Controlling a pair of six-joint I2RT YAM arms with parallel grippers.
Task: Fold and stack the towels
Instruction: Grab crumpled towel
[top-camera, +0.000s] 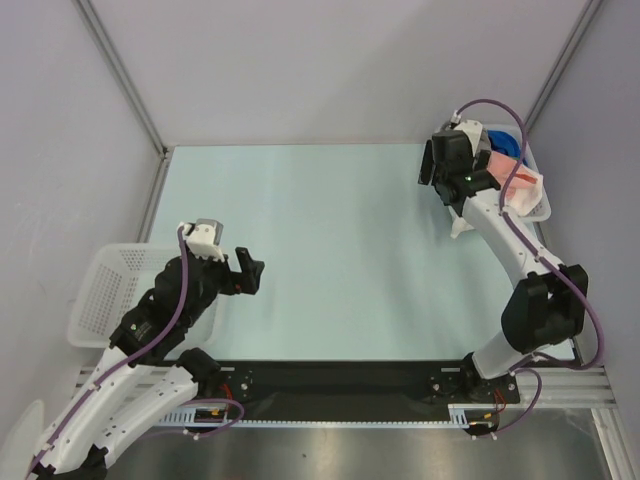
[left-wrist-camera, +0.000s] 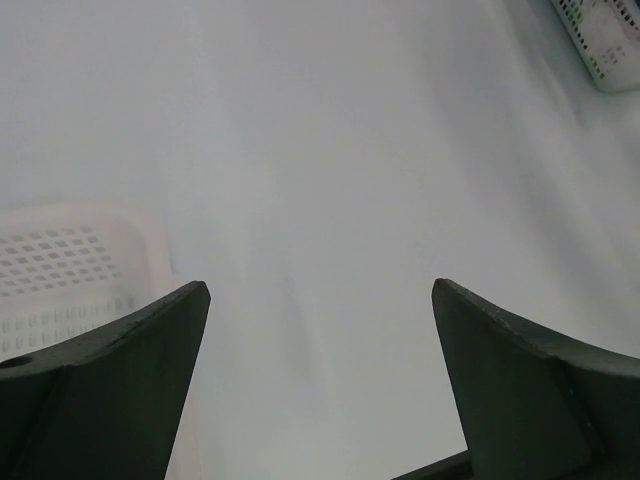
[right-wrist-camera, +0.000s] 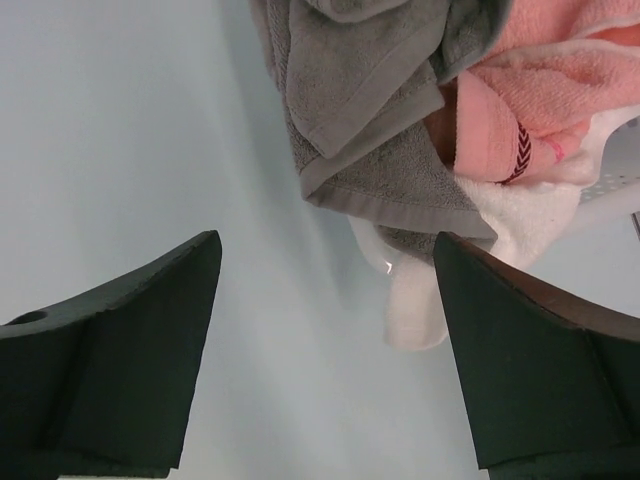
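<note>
The towels lie heaped in a white lattice basket (top-camera: 541, 207) at the table's far right. In the right wrist view a grey towel (right-wrist-camera: 370, 110) hangs over the basket's side, a salmon pink towel (right-wrist-camera: 560, 90) lies beside it, and a white towel (right-wrist-camera: 420, 315) droops onto the table. A blue towel (top-camera: 505, 143) shows at the basket's back. My right gripper (right-wrist-camera: 327, 240) hovers open just short of the grey towel's hem, holding nothing. My left gripper (top-camera: 245, 272) stands open over the bare table at the near left, with nothing between its fingers (left-wrist-camera: 150, 370).
A second white lattice basket (top-camera: 110, 290) stands on the table's near left corner beside the left arm, and shows in the left wrist view as the basket (left-wrist-camera: 60, 270). Grey walls with metal posts enclose the pale blue table (top-camera: 330, 250).
</note>
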